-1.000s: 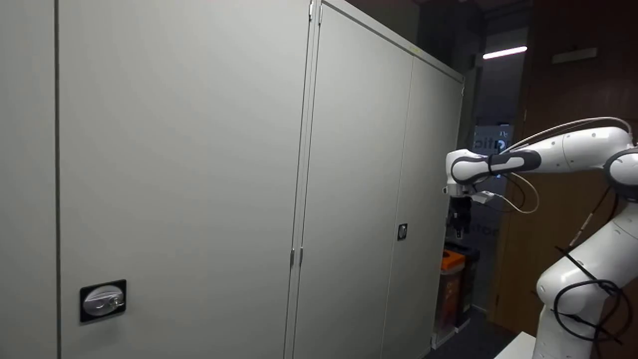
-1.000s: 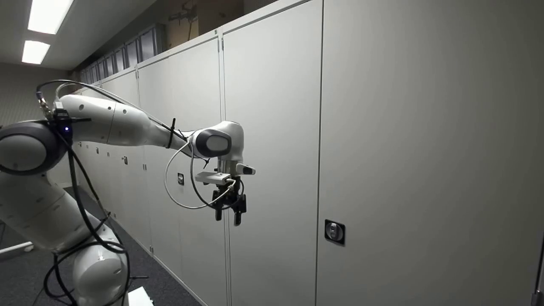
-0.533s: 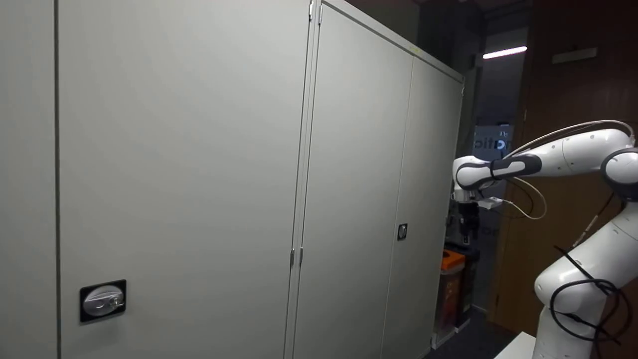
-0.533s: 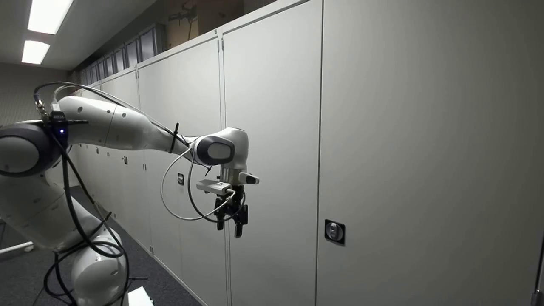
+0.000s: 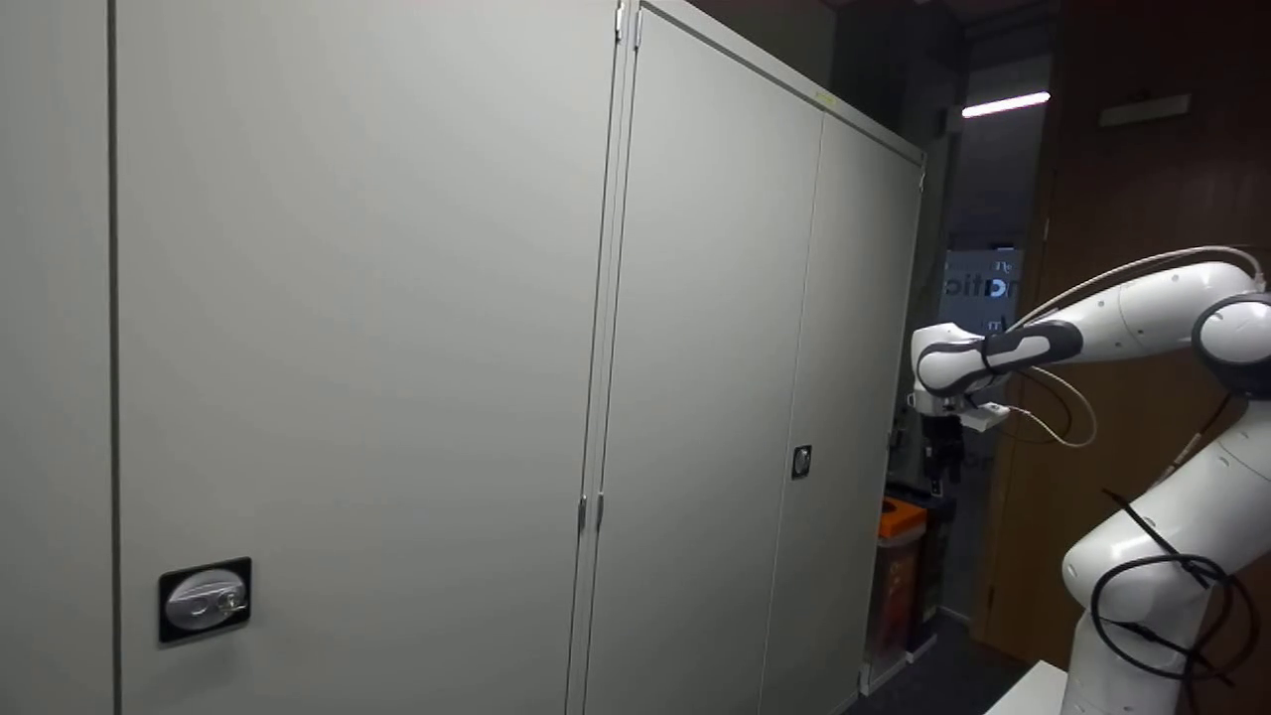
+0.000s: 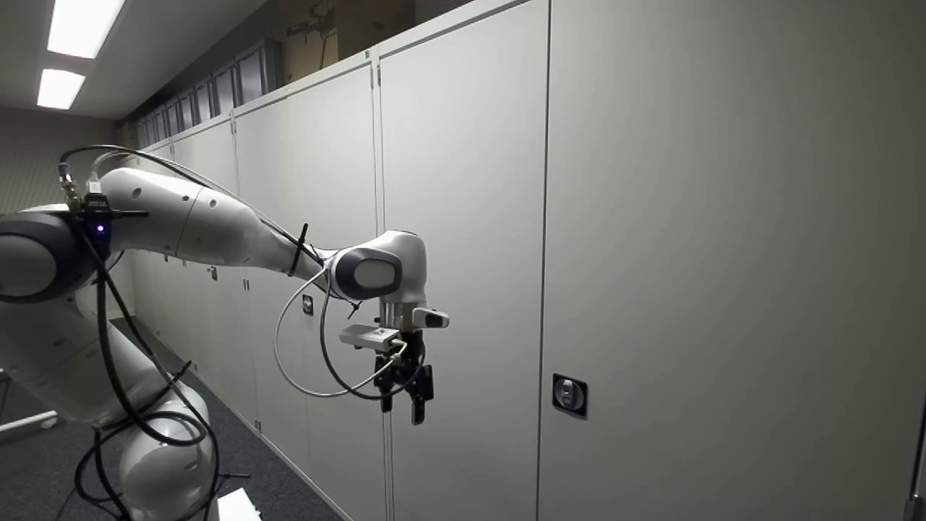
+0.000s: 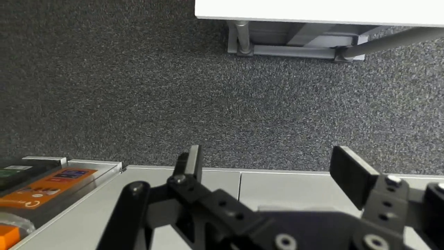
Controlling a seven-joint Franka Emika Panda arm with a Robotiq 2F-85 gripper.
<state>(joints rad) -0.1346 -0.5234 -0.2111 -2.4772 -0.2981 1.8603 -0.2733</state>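
Note:
My black gripper (image 6: 402, 415) hangs pointing down in front of a row of tall grey cabinets (image 6: 463, 217), apart from their doors. In the wrist view the gripper (image 7: 266, 156) is open, its two fingers wide apart and nothing between them. Carpet and the lower part of the cabinet doors (image 7: 208, 178) show past the pads. Nearest in an exterior view is a black-framed round door handle (image 6: 570, 395), off to the gripper's right and well apart from it. A similar handle (image 5: 801, 462) shows left of the gripper (image 5: 945, 485), and another (image 5: 205, 600) sits farther left.
A white tabletop (image 7: 312, 10) on a metal frame stands at the top of the wrist view. Bins, including an orange-lidded one (image 5: 901, 517), stand past the cabinets' end. Loose cables (image 6: 278, 362) loop around the arm. Grey carpet (image 7: 138, 86) covers the floor.
The arm has lowered over the last second, bringing the gripper down and slightly rightward in both exterior views. The cabinets have not moved, and the jaws look as wide apart as before.

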